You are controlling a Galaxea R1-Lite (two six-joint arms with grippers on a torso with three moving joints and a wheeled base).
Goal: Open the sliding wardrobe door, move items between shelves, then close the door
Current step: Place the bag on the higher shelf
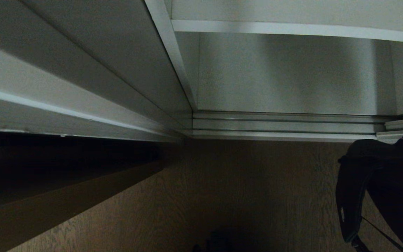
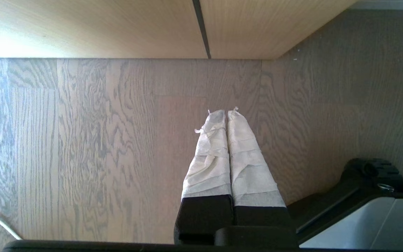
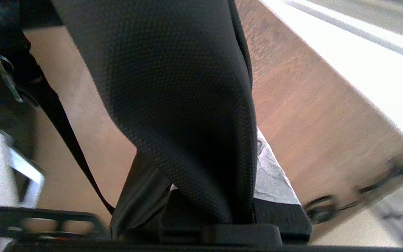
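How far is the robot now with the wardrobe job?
Done: the wardrobe stands open, its white shelf and bottom track exposed. In hand: the right tool is shut on the black bag, which hangs above the wood floor, outside the wardrobe. Left: putting the bag on a shelf and closing the door. The left tool is shut and holds nothing.

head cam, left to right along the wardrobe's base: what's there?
Dark gap under the pale sliding door panel → white vertical wardrobe frame post → silver floor track rails → soft matte black fabric bag hanging at the right edge.
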